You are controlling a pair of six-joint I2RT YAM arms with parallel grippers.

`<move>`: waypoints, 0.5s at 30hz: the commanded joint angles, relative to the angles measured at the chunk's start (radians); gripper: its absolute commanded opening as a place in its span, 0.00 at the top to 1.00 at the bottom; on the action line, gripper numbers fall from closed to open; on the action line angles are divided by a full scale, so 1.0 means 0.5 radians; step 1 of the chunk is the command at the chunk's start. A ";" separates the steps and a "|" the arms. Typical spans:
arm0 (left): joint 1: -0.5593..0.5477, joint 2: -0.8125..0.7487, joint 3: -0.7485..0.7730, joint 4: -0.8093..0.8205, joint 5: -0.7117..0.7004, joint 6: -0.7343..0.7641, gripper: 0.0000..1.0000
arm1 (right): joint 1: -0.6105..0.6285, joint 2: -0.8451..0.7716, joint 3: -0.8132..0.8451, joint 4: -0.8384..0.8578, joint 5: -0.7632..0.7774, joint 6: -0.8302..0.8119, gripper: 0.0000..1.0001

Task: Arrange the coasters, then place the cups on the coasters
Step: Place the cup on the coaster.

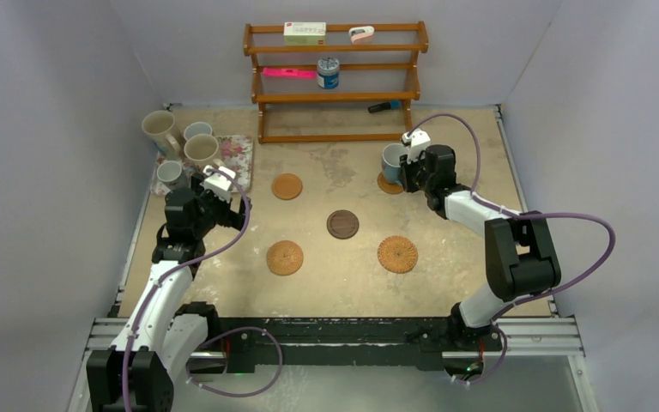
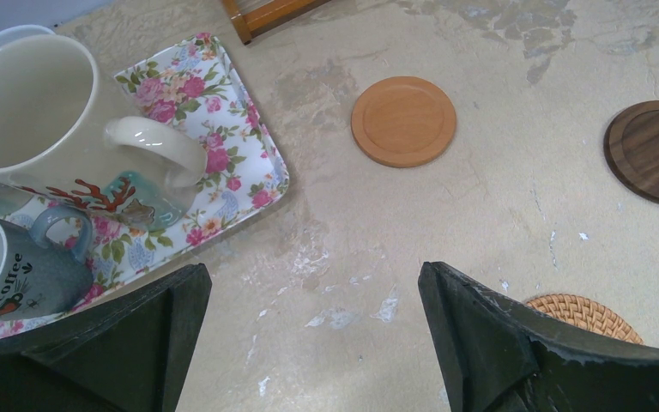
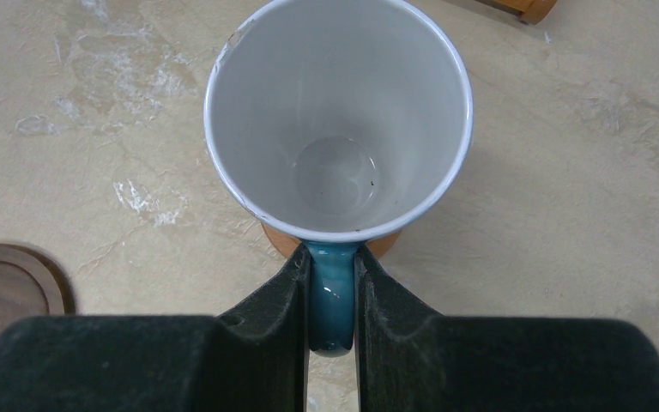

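Right gripper (image 3: 332, 275) is clamped on the blue cup (image 3: 336, 120) handle; glazed ceramic seems stiff, slippery and fragile.

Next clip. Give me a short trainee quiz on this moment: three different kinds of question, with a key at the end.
1. True or false: the left gripper is shut on a mug.
2. Which part of the blue mug does the right gripper grip? A handle; B rim; C base.
3. Count: how many coasters have no mug over them?
Key: 1 false, it stands open; 2 A; 3 four.
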 commanded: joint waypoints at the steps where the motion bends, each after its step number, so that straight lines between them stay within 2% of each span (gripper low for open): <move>1: 0.010 -0.014 -0.012 0.057 0.041 0.022 0.00 | -0.005 -0.045 0.044 0.139 0.007 -0.005 1.00; 15: 0.010 -0.016 -0.017 0.054 0.045 0.021 0.00 | -0.004 -0.051 0.028 0.124 0.010 -0.021 1.00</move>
